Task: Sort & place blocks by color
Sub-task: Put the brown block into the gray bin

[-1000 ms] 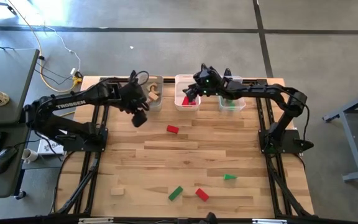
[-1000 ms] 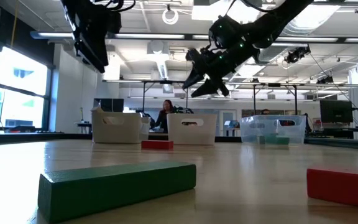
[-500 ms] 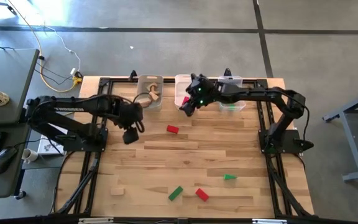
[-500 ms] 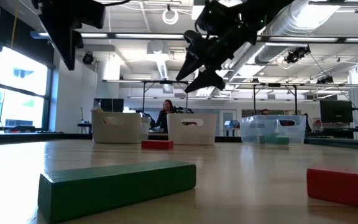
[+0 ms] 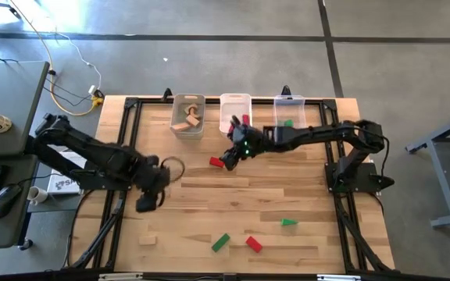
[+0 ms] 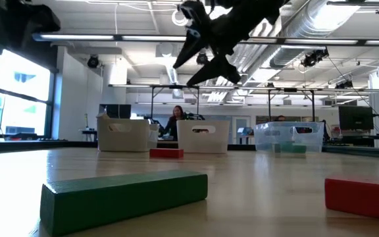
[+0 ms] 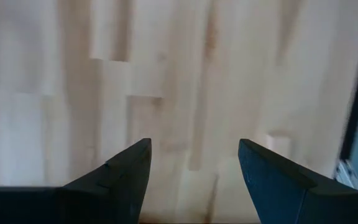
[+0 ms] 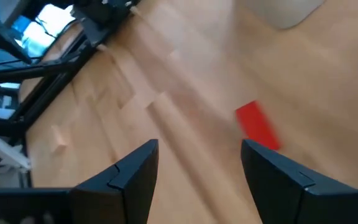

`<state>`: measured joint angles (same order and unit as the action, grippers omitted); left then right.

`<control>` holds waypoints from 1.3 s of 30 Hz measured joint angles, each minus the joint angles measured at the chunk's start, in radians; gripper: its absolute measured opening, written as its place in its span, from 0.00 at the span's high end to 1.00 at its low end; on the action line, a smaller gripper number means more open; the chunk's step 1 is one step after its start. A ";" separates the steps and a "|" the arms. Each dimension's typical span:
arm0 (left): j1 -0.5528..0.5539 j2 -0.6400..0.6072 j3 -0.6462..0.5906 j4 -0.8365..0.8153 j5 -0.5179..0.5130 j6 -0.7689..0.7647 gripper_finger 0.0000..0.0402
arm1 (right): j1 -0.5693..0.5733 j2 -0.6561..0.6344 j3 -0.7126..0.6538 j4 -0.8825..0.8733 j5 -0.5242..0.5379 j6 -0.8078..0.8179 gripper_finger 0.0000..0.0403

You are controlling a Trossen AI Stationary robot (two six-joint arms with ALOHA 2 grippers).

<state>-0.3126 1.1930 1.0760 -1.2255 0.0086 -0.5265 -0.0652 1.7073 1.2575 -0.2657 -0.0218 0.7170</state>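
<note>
Both grippers are open and touch nothing. My right gripper (image 5: 230, 159) hangs above the table just right of a lone red block (image 5: 216, 162); its wrist view shows that block (image 8: 258, 126) ahead, past the open fingers (image 8: 197, 163). My left gripper (image 5: 148, 200) hovers over bare wood on the table's left side, with only boards between its fingers (image 7: 194, 163). Near the front edge lie a green block (image 5: 220, 243), a red block (image 5: 253, 243), another green block (image 5: 288, 222) and a light wood block (image 5: 148, 240).
Three translucent bins stand along the far edge: the left bin (image 5: 187, 119) holds light wood blocks, the middle bin (image 5: 236, 117) red ones, the right bin (image 5: 290, 119) green ones. Black frame rails run down both table sides. A person sits far off behind the table (image 6: 176, 118).
My left gripper swung from beside the left bin toward the table's near-left part. My right gripper drew back from over the middle bin, moving nearer and leftward toward the lone red block. No block on the table moved.
</note>
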 joint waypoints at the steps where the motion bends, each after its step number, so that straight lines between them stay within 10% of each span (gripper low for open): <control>1: -0.040 0.000 0.000 0.009 -0.010 -0.018 0.43 | 0.024 0.000 0.000 0.006 0.017 0.018 0.47; 18: -0.533 0.031 0.001 0.077 -0.267 -0.460 0.43 | 0.256 0.000 0.000 0.008 0.228 0.225 0.47; 39: -0.688 0.351 0.001 0.273 -0.199 -0.596 0.43 | 0.316 0.000 0.000 0.008 0.278 0.254 0.47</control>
<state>-1.0011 1.5437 1.0767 -0.9522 -0.1900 -1.1229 0.2512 1.7073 1.2575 -0.2581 0.2558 0.9715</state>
